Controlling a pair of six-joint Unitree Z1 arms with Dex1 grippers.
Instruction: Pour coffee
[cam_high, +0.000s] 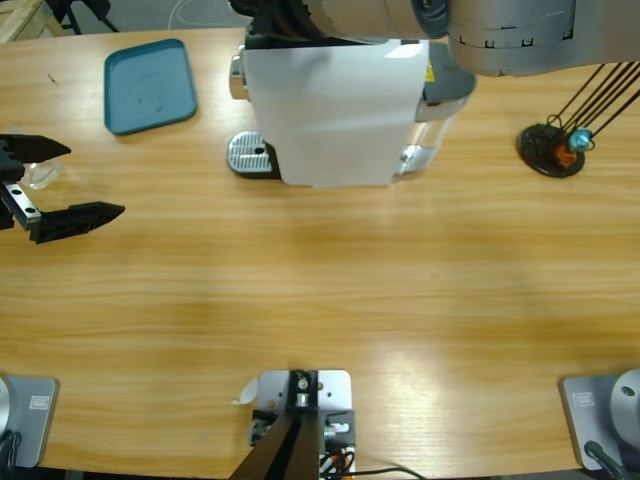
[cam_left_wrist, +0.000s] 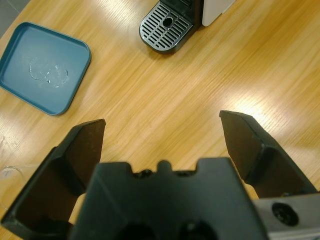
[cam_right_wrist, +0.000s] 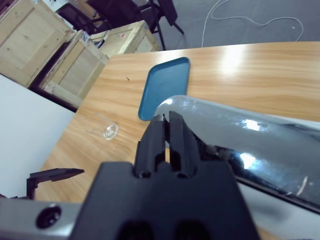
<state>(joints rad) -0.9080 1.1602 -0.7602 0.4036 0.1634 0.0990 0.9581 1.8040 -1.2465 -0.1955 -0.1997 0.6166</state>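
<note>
My left gripper (cam_high: 62, 180) hangs wide open at the table's left edge. The clear glass cup (cam_high: 38, 174) lies just beside one jaw; a careless sweep could knock it off. My right gripper (cam_right_wrist: 167, 135) is closed in the air near the coffee machine (cam_high: 330, 110). Drip grate (cam_left_wrist: 165, 29) stands empty, teal tray (cam_high: 150, 85) near, wide bare wood in front.

The left gripper (cam_high: 62, 182) sits at the table's left edge with its jaws wide open, and the right gripper (cam_right_wrist: 169, 131) is up high with its jaws closed together.
</note>
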